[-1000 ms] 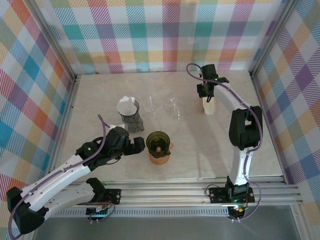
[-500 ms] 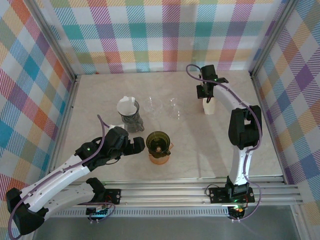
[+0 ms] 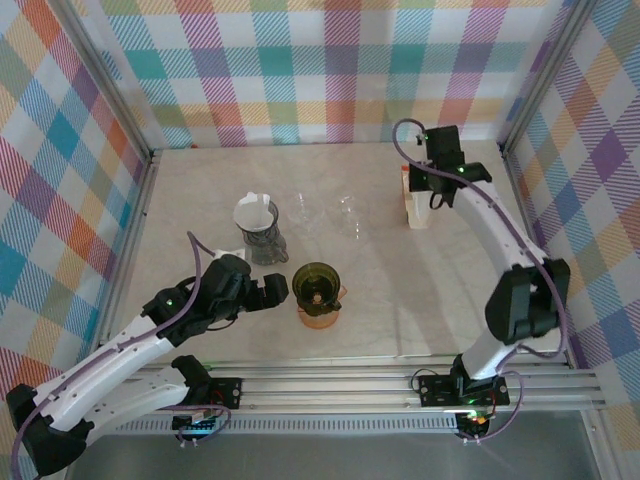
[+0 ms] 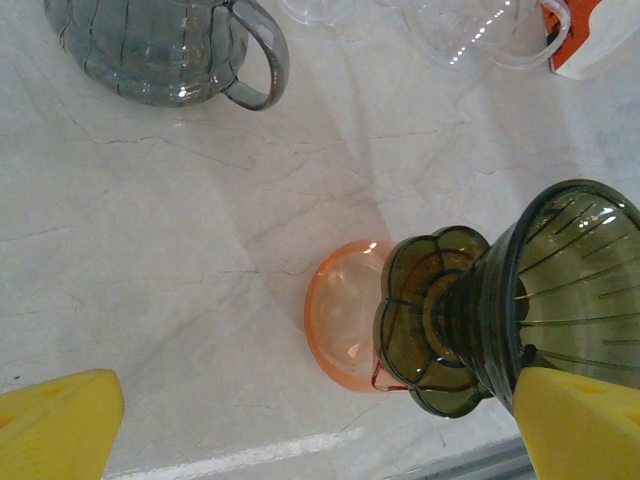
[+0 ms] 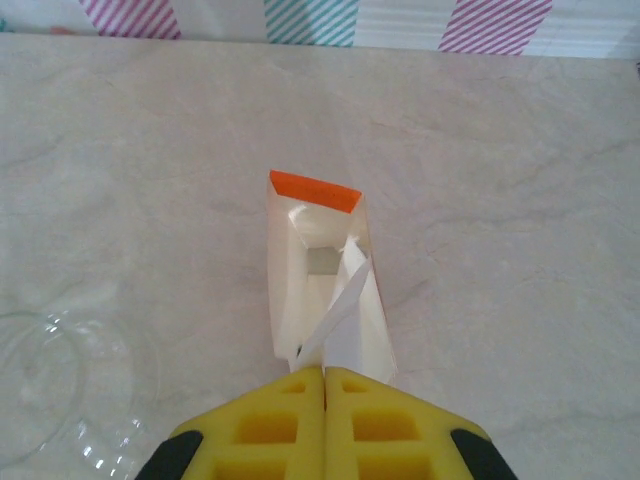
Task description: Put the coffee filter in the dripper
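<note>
The right gripper point(image 5: 325, 372) was seen pressed together on the tip of a white filter point(image 5: 345, 295), which was lodged in the open box point(image 5: 285, 285) at the far right of the table point(image 3: 400, 300). The left gripper point(image 3: 277, 290) was held wide apart just beside the green dripper point(image 3: 317, 283), which was set on an orange cup point(image 3: 320, 318).

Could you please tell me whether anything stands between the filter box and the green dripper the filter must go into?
Nothing visible blocks it. From the filter box to the green dripper the table is bare; the two clear glasses stand beside the box, off that line, and the dripper's mouth is open.
</note>
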Robot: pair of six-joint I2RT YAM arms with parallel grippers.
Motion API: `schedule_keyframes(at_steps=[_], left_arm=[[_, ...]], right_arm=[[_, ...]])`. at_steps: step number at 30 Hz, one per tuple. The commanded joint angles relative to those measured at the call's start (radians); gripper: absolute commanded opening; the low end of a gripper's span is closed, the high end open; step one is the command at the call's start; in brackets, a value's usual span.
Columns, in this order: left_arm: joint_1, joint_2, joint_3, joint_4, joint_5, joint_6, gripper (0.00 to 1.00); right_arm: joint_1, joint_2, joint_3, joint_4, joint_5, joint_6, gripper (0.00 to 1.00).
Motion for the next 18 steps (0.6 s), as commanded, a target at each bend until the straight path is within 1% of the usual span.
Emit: schedule_keyframes(at_steps=[1, 3, 5, 8, 10, 14, 16, 18], left_arm=[[0.012, -0.024, 0.004, 0.001, 0.013, 0.009, 1.0], [0.012, -0.028, 0.011, -0.009, 0.014, 0.015, 1.0], [0.012, -0.036, 0.02, -0.018, 0.016, 0.022, 1.0], [0.013, -0.049, 0.036, -0.036, 0.014, 0.033, 1.0], [0.013, -0.059, 0.047, -0.051, 0.003, 0.043, 1.0], [0.014, -0.073, 0.068, -0.074, -0.012, 0.056, 1.0], [0.014, -0.084, 0.076, -0.079, -0.018, 0.063, 1.0], [0.014, -0.089, 0.08, -0.082, -0.017, 0.065, 1.0]], right_arm=[[0.047, -0.125, -0.06, -0.039, -0.001, 0.04, 0.0], [0.092, -0.213, -0.09, -0.064, -0.019, 0.062, 0.0], [0.164, -0.298, -0.114, -0.1, -0.018, 0.075, 0.0], [0.295, -0.394, -0.12, -0.186, -0.009, 0.103, 0.0], [0.401, -0.44, -0.115, -0.257, -0.008, 0.136, 0.0], [0.595, -0.475, -0.067, -0.38, -0.025, 0.208, 0.0], [0.697, -0.465, -0.021, -0.44, -0.037, 0.246, 0.0], [0.775, -0.438, 0.025, -0.492, -0.042, 0.272, 0.0]])
